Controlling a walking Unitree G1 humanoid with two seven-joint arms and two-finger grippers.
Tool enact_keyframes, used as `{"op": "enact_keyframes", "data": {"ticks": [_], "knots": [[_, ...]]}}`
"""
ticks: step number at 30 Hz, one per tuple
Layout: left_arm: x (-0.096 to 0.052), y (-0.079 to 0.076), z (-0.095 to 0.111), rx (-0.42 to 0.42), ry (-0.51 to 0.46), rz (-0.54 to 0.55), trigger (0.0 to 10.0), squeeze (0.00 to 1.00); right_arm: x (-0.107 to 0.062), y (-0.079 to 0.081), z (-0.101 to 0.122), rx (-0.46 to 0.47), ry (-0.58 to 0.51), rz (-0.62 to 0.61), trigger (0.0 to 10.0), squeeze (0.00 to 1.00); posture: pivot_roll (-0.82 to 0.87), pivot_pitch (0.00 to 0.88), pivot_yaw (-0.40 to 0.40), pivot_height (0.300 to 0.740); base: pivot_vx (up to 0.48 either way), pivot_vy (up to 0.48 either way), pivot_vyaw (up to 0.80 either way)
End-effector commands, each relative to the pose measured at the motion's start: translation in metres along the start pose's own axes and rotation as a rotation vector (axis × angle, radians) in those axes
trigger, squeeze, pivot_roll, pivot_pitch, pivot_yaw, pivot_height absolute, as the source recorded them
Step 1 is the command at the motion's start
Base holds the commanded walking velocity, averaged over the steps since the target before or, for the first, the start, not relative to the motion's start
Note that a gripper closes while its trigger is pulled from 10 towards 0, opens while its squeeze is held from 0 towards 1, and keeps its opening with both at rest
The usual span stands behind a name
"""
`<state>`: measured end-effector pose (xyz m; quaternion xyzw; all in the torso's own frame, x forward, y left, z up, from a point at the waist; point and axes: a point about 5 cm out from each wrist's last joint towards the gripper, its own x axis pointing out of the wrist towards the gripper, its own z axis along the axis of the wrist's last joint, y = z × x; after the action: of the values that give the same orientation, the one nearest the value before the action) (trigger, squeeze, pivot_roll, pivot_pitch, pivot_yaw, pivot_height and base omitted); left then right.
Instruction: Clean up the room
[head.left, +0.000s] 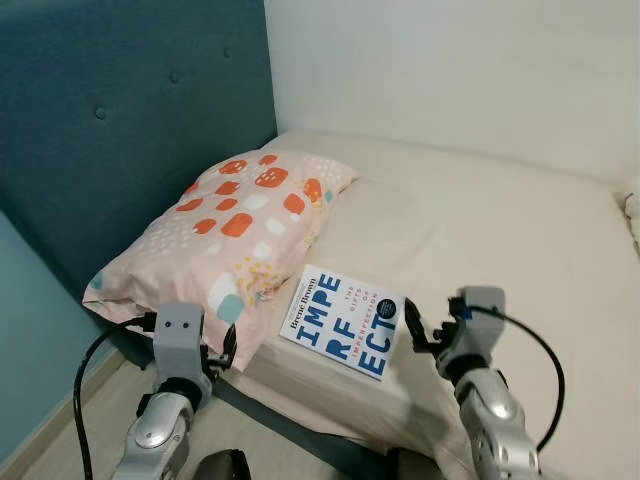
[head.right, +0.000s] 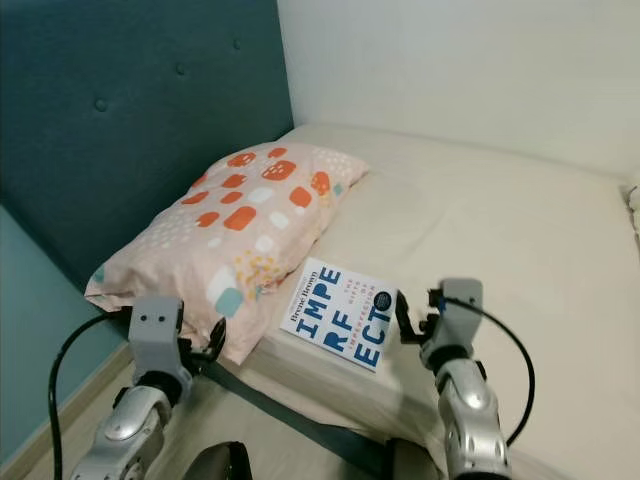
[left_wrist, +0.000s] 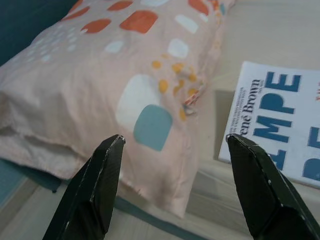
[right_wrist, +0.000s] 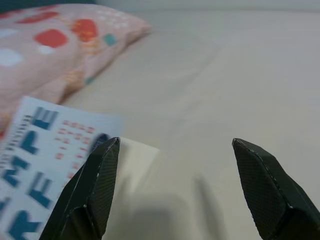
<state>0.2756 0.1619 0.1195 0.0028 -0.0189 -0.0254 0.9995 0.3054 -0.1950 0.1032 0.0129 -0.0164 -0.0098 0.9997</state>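
A white paperback book with large blue lettering is laid flat, cover up, on the cream-sheeted bed, near the bed's front edge and just beside the lower corner of a peach pillow patterned with orange, white and teal patches. The book's long axis is set on a diagonal, from its upper corner by the pillow down toward the right, and its top edge is turned toward the pillow. The pillow is propped against a dark teal padded headboard, with a white wall behind the bed. The left gripper is held in front of the pillow's lower corner, its jaws spread wide and holding nothing; the pillow and a bit of the book's top edge are framed between them. The right gripper is held just right of the book, over the bed's edge, its jaws likewise spread wide and holding nothing, with bare sheet seen between them.
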Motion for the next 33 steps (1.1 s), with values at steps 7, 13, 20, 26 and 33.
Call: {"op": "enact_keyframes", "data": {"ticks": [7,13,20,26,33], "knots": [[0.001,-0.010,-0.006,0.052,-0.030,-0.019,10.0,0.00,-0.019,0.011,-0.017,0.018,0.016,0.014,10.0,0.00,-0.04,0.134,0.023,0.592,0.000,0.000,0.00],[0.002,-0.011,-0.005,0.050,-0.051,-0.021,10.0,0.00,-0.020,0.014,-0.016,0.006,0.014,0.002,10.0,0.00,-0.04,0.127,0.024,0.617,0.000,0.000,0.00],[0.001,-0.011,-0.007,0.050,-0.049,-0.021,10.0,0.00,-0.020,0.016,-0.016,0.002,0.013,0.007,10.0,0.00,-0.04,0.122,0.021,0.632,0.000,0.000,0.00],[0.000,-0.011,-0.010,0.049,-0.058,-0.018,10.0,0.00,-0.020,0.020,-0.016,0.012,0.014,0.023,10.0,0.00,-0.04,0.112,0.015,0.657,0.000,0.000,0.00],[-0.001,-0.010,-0.010,0.049,-0.065,-0.016,10.0,0.00,-0.019,0.024,-0.016,0.013,0.013,0.038,10.0,0.00,-0.03,0.107,0.010,0.682,0.000,0.000,0.00]]}}
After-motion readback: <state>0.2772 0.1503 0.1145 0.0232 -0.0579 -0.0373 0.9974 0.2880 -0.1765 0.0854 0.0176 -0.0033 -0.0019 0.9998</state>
